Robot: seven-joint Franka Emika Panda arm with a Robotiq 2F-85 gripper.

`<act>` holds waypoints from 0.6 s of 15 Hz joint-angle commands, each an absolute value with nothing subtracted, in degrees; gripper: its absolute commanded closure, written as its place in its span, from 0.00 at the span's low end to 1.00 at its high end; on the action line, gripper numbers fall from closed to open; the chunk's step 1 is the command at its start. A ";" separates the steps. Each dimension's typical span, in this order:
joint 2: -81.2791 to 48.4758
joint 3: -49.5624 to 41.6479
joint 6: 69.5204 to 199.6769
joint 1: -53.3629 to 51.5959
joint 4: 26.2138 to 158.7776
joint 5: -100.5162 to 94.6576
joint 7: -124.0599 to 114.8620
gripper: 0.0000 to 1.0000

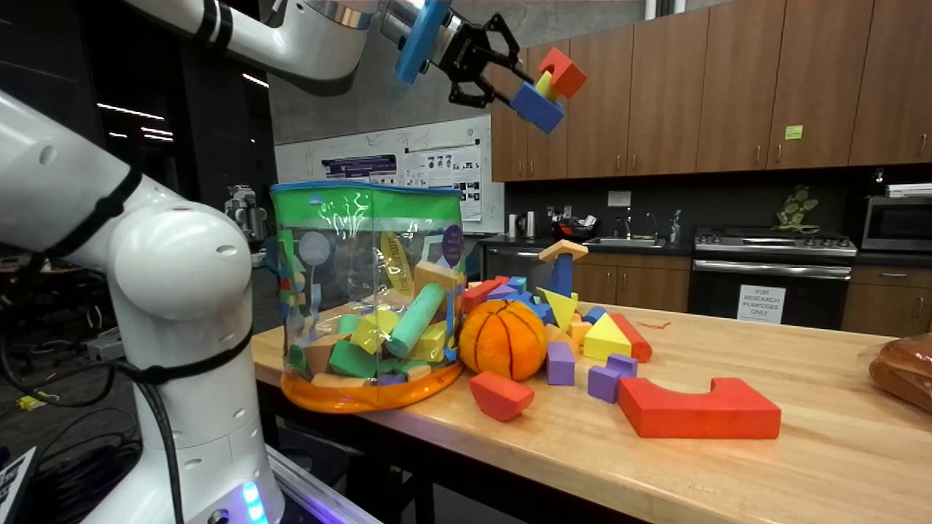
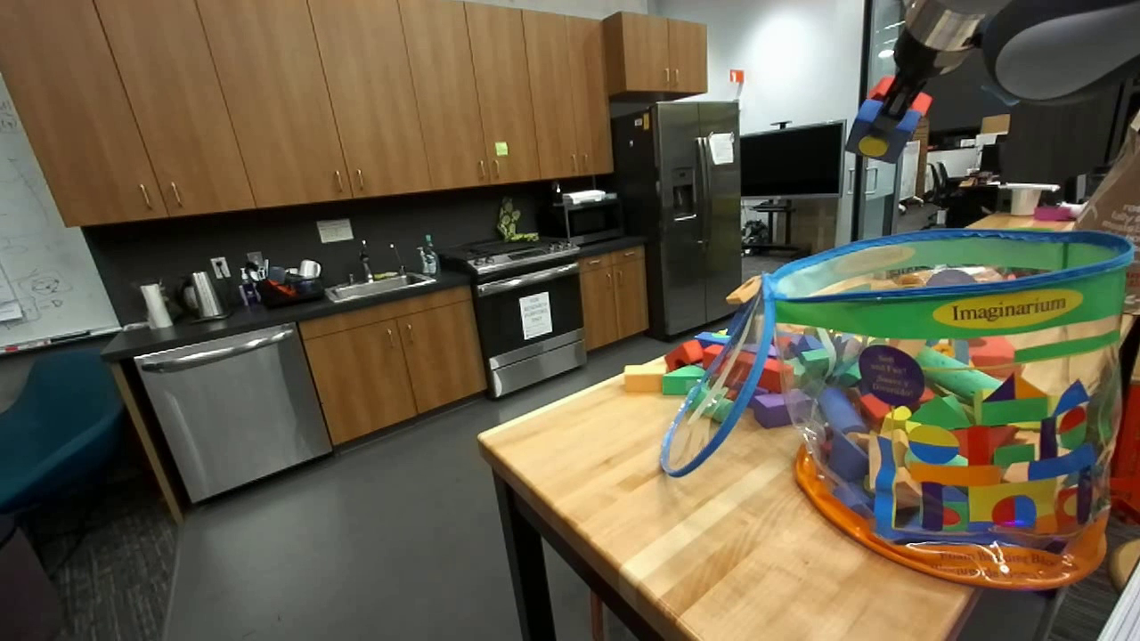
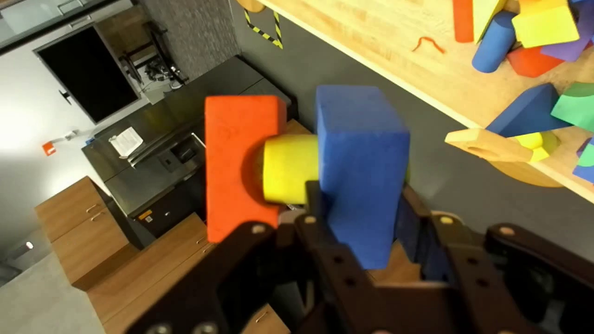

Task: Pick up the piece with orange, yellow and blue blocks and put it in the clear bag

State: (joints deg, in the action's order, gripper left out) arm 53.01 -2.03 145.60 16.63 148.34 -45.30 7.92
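In from the near edge of the table [image 1: 801, 364], in an exterior view, came one red arch [image 1: 699, 415], three purple blocks [image 1: 561, 362], then one orange ball [image 1: 502, 338]. Along that edge, close to a corner, stood the clear bag [image 2: 899, 319], lettered "Imaginarium". In mid-air, the gripper [image 3: 363, 202] had its jaws part-closed, clamped on the blue block [image 3: 364, 171] of the orange, yellow and blue piece [image 1: 546, 86]. One oven sign [image 1: 761, 303] read "FOR RESEARCH PURPOSES ONLY".

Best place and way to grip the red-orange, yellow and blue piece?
I'd take the blue block across its flat opposite faces, as the fingers have it. Come from the side, square to the yellow cylinder: the gap to the red-orange block leaves room for a finger.
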 commanded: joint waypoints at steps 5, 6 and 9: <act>57.98 -1.69 151.72 17.45 152.68 -57.03 2.02 0.85; 58.51 -1.94 152.45 17.16 153.15 -58.58 1.39 0.85; 60.55 -4.72 156.41 13.73 155.38 -61.81 3.52 0.85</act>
